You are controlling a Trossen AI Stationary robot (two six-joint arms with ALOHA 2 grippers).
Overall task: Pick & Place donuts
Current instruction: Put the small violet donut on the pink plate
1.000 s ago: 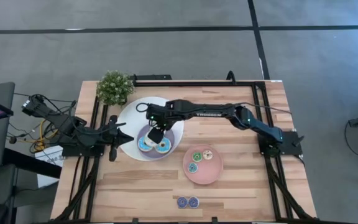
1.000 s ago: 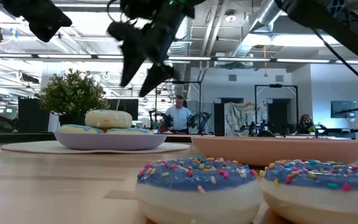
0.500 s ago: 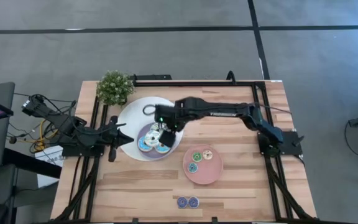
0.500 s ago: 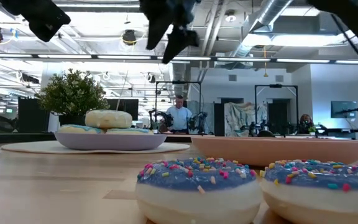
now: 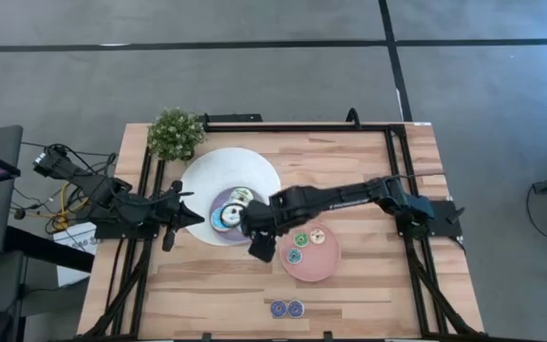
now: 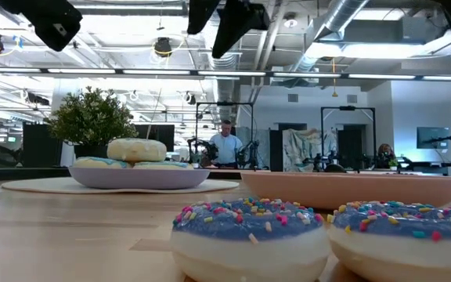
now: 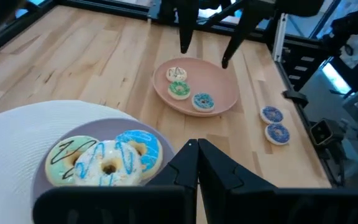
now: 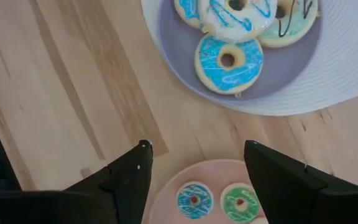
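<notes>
Several iced donuts [image 8: 227, 60] lie piled in the lilac bowl on the white mat [image 5: 254, 171]. Three small donuts, one white [image 7: 178, 73], one green [image 7: 179, 89] and one blue [image 7: 202, 101], sit on the pink plate [image 5: 319, 271]. Two blue sprinkled donuts [image 5: 287, 309] rest side by side on the wood near the front edge. My right gripper [image 5: 260, 245] hangs open and empty, high above the table between bowl and plate, fingers pointing down. My left gripper [image 7: 194, 149] is shut and empty, raised at the mat's left edge.
A small potted plant [image 5: 175, 133] stands at the far left corner beside the mat. Black rails [image 5: 399, 171] run along the table's left, right and far sides. Bare wood [image 5: 198, 285] lies along the near left of the table.
My right gripper has risen from over the bowl and swung toward the near edge and the pink plate, turning a little at the wrist. It has stayed open and empty. The donuts in the bowl have not moved.
</notes>
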